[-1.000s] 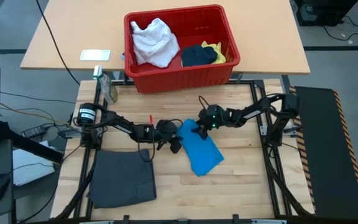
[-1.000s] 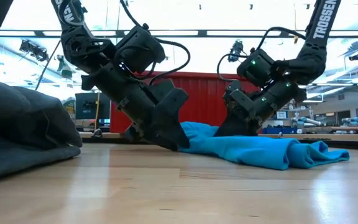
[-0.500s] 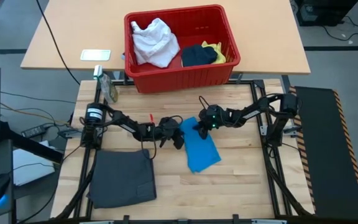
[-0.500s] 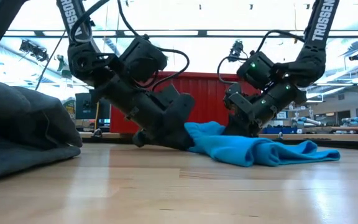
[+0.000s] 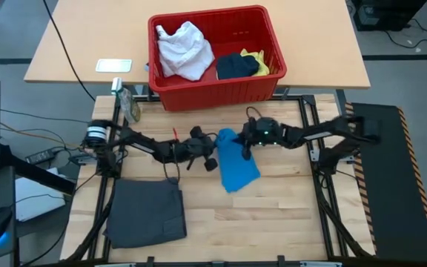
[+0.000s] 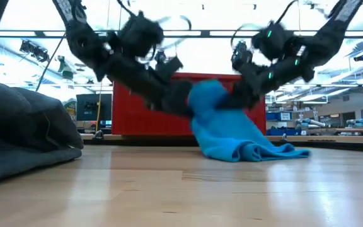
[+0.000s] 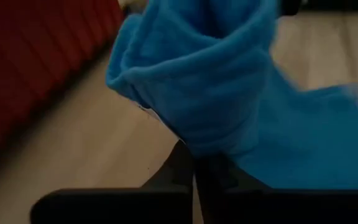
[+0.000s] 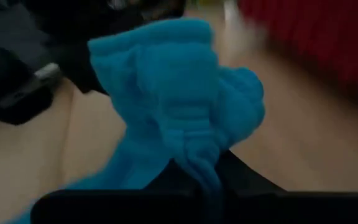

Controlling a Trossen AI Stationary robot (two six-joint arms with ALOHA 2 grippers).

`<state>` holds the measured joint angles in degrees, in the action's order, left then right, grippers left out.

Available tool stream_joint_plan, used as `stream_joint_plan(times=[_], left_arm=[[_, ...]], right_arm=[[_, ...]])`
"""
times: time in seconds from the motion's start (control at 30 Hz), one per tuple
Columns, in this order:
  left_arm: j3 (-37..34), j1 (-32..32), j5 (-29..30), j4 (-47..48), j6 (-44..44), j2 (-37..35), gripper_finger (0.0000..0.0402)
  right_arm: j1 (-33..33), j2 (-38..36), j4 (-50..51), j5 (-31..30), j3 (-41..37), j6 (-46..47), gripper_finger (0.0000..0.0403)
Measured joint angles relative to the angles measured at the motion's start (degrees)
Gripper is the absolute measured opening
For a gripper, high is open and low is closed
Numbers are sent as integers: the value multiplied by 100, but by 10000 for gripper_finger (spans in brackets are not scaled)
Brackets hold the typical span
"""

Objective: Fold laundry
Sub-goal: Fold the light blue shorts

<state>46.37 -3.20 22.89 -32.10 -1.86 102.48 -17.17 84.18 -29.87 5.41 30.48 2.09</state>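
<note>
The bright blue garment is raised at its far end between both grippers, and its near end rests on the wooden table. My left gripper is shut on its left upper corner. My right gripper is shut on its right upper corner. A folded dark grey garment lies flat at the near left. The white, dark navy and yellow garments lie in the red basket. My left gripper pinches a bunched fold of the blue garment's upper left corner between its two fingers, coming from the table's left and slanting down. The cloth there is lifted clear and hangs below the fingers. My right gripper pinches a gathered bunch of the upper right corner between its two fingers, coming from the table's right and slanting down. The cloth hangs from it, with its lower end on the table.
The red basket stands on a second table just beyond the far edge. A white card lies on that table, and a spray bottle sits at the far left corner. Bare wood lies near and right of the blue garment.
Both grippers have shut on the blue garment's far end and risen, rolling at the wrist as they went. The garment's far end has been lifted off the table and bunched. Its near end has stayed down and been drawn a little toward the far edge.
</note>
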Motion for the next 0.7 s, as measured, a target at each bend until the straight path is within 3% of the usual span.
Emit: stream_joint_plan(times=[0.2, 0.3, 0.5, 0.7], left_arm=[[13, 178, 5, -78, 749, -1214, 7], [16, 457, 2, -81, 745, -1546, 6], [22, 1290, 13, -60, -420, -911, 2], [26, 2206, 734, -786, -1911, 408, 1]], right_arm=[[469, -1423, -50, -606, 15, -1407, 21], [770, -1958, 256, -769, 25, -1478, 21], [1509, -2059, 1529, -813, -320, 296, 21], [2787, -1319, 675, -1185, -1262, 2082, 21]])
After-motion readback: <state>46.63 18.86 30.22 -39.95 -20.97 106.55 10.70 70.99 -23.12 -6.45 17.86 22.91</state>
